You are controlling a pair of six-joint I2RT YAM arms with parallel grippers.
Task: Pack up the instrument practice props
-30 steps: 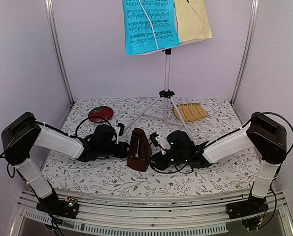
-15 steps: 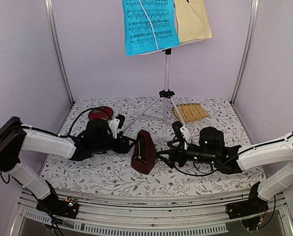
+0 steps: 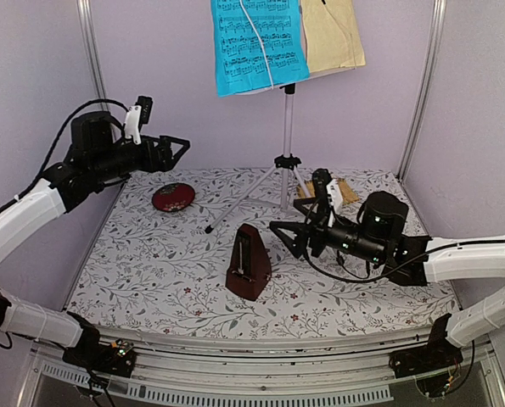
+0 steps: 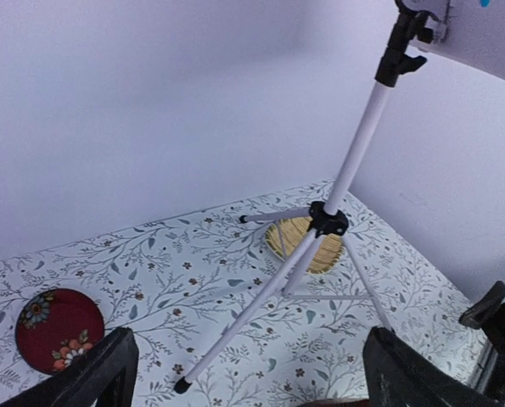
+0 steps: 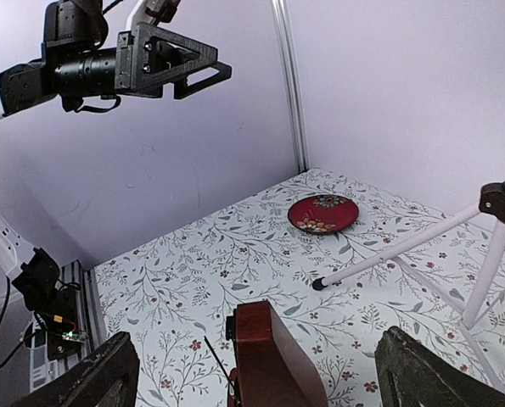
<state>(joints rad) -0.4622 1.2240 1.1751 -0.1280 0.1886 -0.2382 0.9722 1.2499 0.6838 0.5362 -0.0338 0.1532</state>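
You've released the metronome [image 3: 249,264] near the table's [image 3: 150,292] front edge; left gripper [image 3: 180,153] and right gripper [image 3: 284,236] have withdrawn, jaws wide and empty, so nothing's packed.

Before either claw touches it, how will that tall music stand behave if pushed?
The music stand likely tips easily: a tall thin pole carries the blue sheet and yellow sheet high above a small tripod. Its slim legs suggest it is light and may slide.

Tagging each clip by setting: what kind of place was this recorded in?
Probably a staged robot test cell, not a real music room: plain lilac walls held in a metal frame, a floral-covered table, and a tripod music stand set up as a prop.
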